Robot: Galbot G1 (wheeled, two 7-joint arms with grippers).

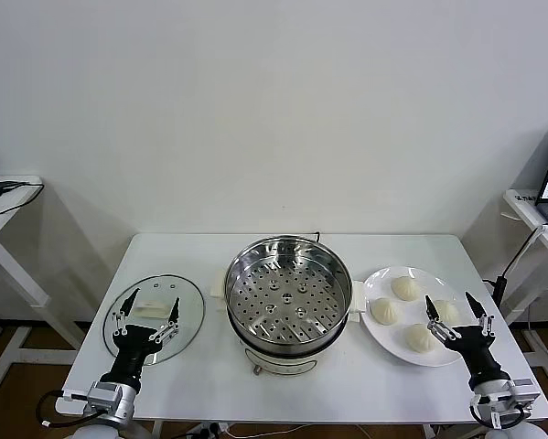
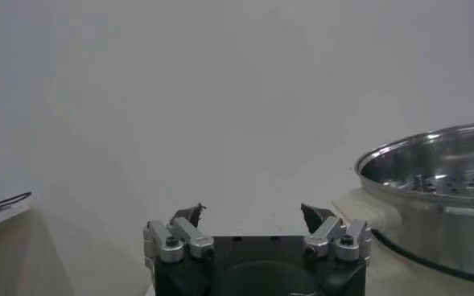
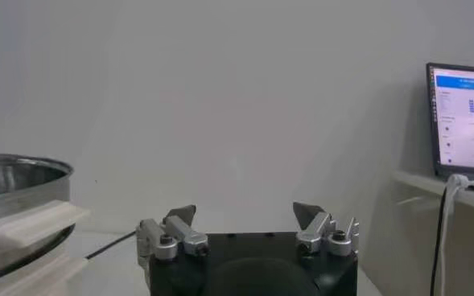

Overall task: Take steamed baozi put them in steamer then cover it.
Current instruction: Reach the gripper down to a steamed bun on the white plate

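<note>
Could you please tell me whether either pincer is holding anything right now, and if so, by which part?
Nothing is held. The left pincer is open above the glass lid, and the right pincer is open over the near edge of the plate of baozi.

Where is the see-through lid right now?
In the head view, the lid lies flat on the table at the robot's left, beside the steamer, under the left end effector.

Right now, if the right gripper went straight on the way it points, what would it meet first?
The open right gripper points away from the robot over the white plate of steamed baozi. Its wrist view shows the bare wall ahead, so the way looks free, though its height above the buns is unclear.
</note>
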